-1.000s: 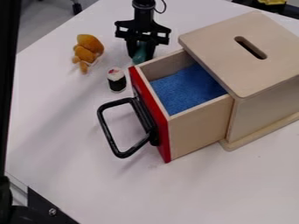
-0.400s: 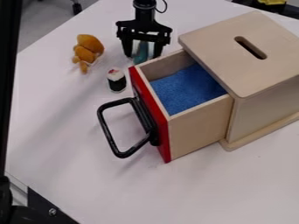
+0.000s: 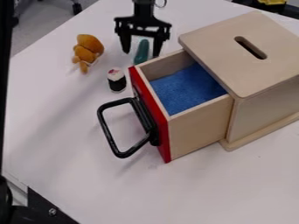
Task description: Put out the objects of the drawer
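Observation:
At the top of the camera view the black gripper [image 3: 141, 49] is open, its two fingers spread on either side of a green elongated object [image 3: 142, 51]. That object rests on the table just behind the drawer's back left corner. The wooden drawer [image 3: 201, 127] with red front and black handle is pulled out of its box; a blue lining [image 3: 186, 89] covers its floor and no object shows on it. Left of the drawer stands a small sushi-like toy [image 3: 116, 80], white on top and dark below. An orange-brown plush toy [image 3: 88, 49] lies farther left.
The wooden box [image 3: 248, 52], with a slot in its lid, takes up the right side. The drawer's black handle [image 3: 111, 136] sticks out over the white table [image 3: 64, 144]. A dark frame part [image 3: 52, 211] is at the lower left corner.
The gripper's fingers have spread apart and let go of the green object, which stays on the table. The gripper has risen slightly toward the top edge.

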Tool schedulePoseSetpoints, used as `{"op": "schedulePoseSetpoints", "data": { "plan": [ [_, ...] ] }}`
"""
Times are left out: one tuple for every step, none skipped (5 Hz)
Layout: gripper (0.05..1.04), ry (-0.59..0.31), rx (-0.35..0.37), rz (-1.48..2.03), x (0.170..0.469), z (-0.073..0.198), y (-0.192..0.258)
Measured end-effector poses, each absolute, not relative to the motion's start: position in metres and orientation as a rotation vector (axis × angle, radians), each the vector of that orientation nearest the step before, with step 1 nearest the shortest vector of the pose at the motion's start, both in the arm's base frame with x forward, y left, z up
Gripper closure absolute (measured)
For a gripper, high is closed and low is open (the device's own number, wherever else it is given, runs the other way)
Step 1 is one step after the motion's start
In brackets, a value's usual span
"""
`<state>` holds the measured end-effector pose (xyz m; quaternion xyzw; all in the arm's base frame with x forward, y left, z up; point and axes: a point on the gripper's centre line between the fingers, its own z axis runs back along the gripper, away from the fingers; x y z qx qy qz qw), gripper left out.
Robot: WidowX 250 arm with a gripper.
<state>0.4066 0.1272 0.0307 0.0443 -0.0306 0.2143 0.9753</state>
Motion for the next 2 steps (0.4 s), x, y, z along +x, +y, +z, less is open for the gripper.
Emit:
{"op": "schedulePoseSetpoints", "data": {
  "plan": [
    [0.085,-0.116,0.072,0.443,0.404,0.068,0.124],
    [0.085,-0.172,0.085,0.452,0.396,0.105,0.123]
  ]
}}
